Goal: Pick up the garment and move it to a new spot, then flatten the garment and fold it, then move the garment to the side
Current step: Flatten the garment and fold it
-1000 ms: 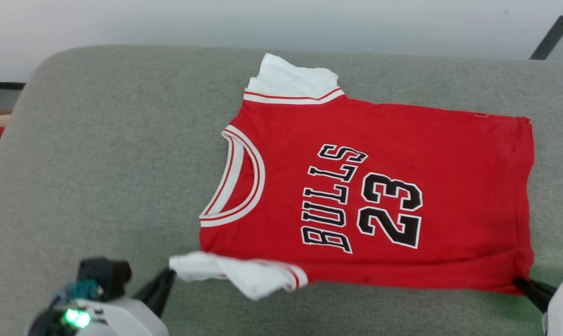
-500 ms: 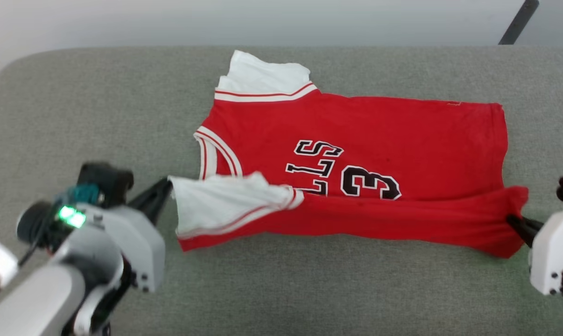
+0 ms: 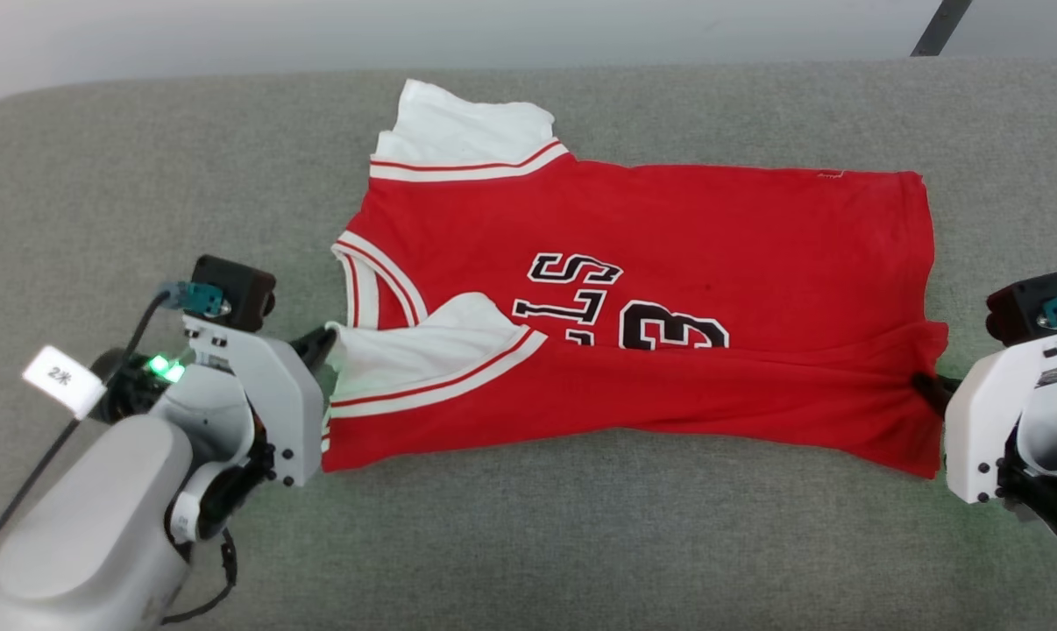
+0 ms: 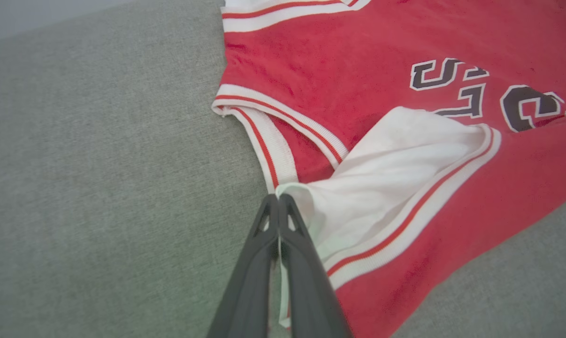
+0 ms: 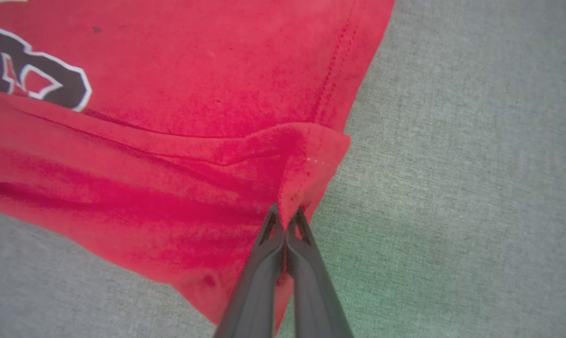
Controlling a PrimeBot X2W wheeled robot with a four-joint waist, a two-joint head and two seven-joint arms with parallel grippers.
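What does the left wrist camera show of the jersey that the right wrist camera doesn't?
Left wrist view: the left gripper, shut on the edge of the white sleeve of the garment, next to the striped neckline.
Right wrist view: the right gripper, shut on the hem corner, where the stitched hem line runs.
Both views: red fabric folded over the garment's front, part of the black, white-outlined print, and the grey cushion underneath.
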